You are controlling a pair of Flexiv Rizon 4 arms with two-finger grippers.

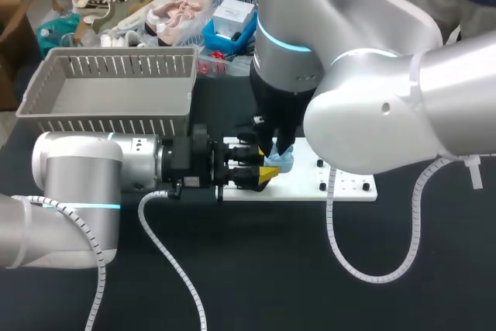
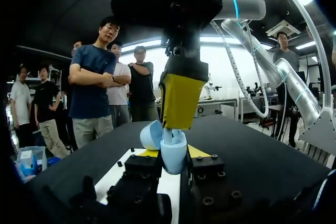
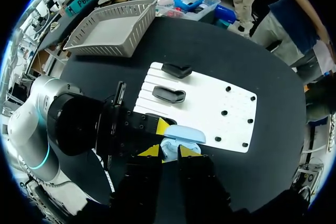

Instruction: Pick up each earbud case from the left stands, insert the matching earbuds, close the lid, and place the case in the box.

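Blue earbud case (image 3: 181,134), lid (image 2: 152,135) up, is clamped in the left gripper (image 2: 169,157) mid-table; the right gripper (image 3: 169,153) (open or shut, I cannot tell) seems to push earbuds in, so next comes a soft lid press, then the box (image 1: 108,122) at eleven o'clock.

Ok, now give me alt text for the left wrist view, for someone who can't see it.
A light blue earbud case, lid open, is clamped in the left gripper above a white board on a black table. The right gripper stands directly above, touching the open case.
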